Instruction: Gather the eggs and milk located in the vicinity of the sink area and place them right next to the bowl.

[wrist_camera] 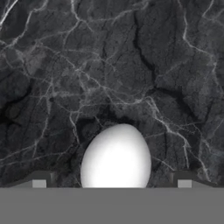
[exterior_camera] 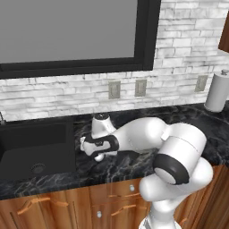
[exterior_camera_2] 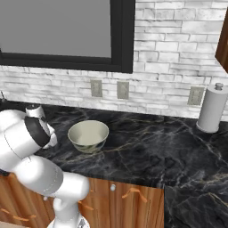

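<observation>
The gripper (wrist_camera: 112,183) has its jaws spread wide, one fingertip (wrist_camera: 39,181) on each side of the egg (wrist_camera: 116,156) and clear of it. The egg lies on the black marble counter (wrist_camera: 131,65), between the fingers. In the left base view the hand hangs low over the counter just right of the sink (exterior_camera: 36,152). The bowl (exterior_camera_2: 88,136) stands on the counter just beside the arm, well apart from the paper-towel roll (exterior_camera_2: 211,109).

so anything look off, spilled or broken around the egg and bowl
Nothing stands out. The egg lies whole on the black marble counter between the open gripper's fingertips, with no spill around it. The bowl sits upright and looks empty.
</observation>
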Available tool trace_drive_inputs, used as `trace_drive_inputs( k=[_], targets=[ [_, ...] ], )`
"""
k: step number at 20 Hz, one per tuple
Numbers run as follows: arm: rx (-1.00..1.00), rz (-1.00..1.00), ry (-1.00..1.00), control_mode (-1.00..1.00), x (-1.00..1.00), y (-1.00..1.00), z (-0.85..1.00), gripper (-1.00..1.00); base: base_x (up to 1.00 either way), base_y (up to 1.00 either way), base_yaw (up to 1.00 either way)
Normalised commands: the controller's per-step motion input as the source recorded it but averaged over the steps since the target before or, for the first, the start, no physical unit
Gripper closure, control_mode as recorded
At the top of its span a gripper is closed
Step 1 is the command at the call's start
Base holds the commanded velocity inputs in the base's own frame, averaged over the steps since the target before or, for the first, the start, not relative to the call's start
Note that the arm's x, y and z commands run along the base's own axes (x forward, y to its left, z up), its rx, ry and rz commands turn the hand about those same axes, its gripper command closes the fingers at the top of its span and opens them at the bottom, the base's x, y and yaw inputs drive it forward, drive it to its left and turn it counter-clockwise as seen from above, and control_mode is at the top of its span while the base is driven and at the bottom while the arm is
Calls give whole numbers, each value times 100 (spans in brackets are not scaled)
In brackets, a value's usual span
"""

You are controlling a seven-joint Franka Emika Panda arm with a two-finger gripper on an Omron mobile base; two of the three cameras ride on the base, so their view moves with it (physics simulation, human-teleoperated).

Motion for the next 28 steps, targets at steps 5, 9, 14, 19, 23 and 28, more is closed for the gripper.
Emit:
trace_drive_inputs(
  k=[5,9,14,19,23,28],
  targets=[
    [0,-8,3,-100,0,0,-24,-100,0,0,0],
    [0,-3,0,-100,1,0,-20,-100,0,0,0],
    [0,0,0,-100,0,0,0,100,0,0,0],
    [0,0,0,-100,0,0,0,100,0,0,0],
    [0,0,0,-100,0,0,0,100,0,0,0],
    [0,0,-5,-100,-16,-8,24,100,0,0,0]
  ],
)
